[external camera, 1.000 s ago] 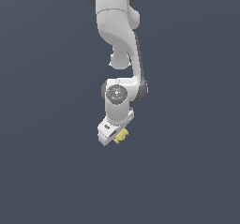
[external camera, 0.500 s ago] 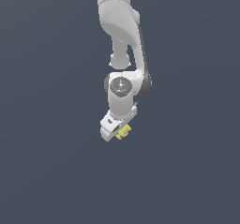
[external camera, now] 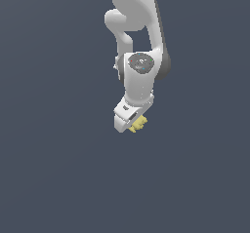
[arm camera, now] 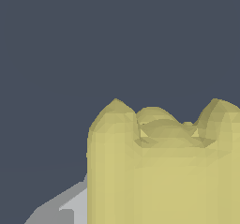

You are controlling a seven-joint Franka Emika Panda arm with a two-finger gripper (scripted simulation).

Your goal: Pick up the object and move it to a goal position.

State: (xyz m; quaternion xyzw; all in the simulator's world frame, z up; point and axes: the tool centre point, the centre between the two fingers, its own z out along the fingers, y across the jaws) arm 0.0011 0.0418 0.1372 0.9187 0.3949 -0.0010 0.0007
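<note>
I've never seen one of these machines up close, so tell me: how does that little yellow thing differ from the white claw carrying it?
The object is pale yellow with lumpy ridges; the gripper is smooth and white. The object is much smaller than the gripper. The gripper hangs tilted off the arm's end, while the object only pokes out beside its tip, mostly hidden in the exterior view. Both hang against the same plain dark background.

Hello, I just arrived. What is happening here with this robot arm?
A single white robot arm is carrying a small pale yellow lumpy block. The gripper at the end of the arm is closed on the block, which sticks out from under it in the exterior view. The wrist view shows the block very close, filling much of the picture, with ridged bumps along one edge. Around it there is only plain dark grey background, and no goal marker is visible.
</note>
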